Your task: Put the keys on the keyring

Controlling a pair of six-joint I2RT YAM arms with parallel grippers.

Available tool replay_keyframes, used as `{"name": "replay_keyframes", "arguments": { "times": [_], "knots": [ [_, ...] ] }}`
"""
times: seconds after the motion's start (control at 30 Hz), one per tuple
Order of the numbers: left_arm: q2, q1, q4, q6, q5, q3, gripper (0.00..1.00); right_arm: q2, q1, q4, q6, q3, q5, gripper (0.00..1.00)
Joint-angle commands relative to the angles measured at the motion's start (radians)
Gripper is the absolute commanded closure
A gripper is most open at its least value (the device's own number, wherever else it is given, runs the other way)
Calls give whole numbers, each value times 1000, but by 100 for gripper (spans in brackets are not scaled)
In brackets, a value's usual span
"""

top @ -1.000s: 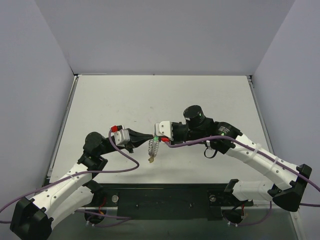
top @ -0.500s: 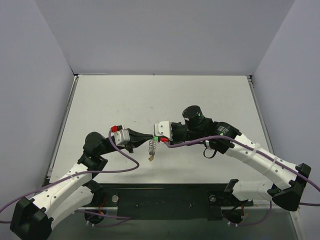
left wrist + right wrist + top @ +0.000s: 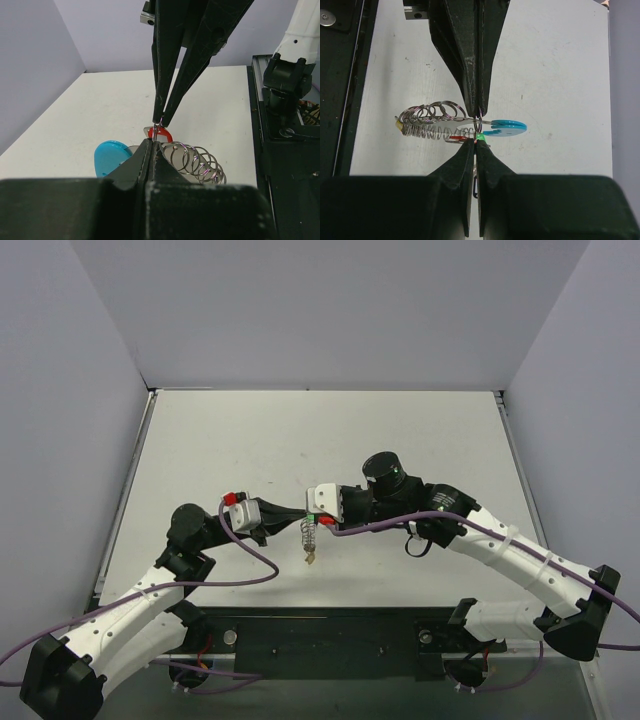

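Both grippers meet tip to tip above the middle of the table. The keyring hangs between them: coiled silvery rings, a light-blue tag and a small yellow piece. My left gripper is shut on a thin ring of the keyring beside the blue tag. My right gripper is shut where the green-tagged key and the red-tagged key hang. The red tag shows between the two tips. A dark oblong shows under the right fingers; I cannot tell what it is.
Grey walls close in the table on the left, back and right. A black base rail runs along the near edge under both arms. Purple cables loop off each wrist.
The hanging chain has swung a little to the right, its yellow end with it. Both grippers stay shut and have barely shifted.
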Motion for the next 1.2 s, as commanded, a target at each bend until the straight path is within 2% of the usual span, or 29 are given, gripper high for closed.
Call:
{"name": "replay_keyframes", "arguments": {
  "times": [0.0, 1.17],
  "knots": [
    [-14, -6, 38, 19, 3, 16, 100, 4, 6, 22, 16, 41, 5, 100],
    [-17, -2, 40, 50, 29, 9, 100, -4, -17, 24, 76, 48, -10, 100]
  ]
}}
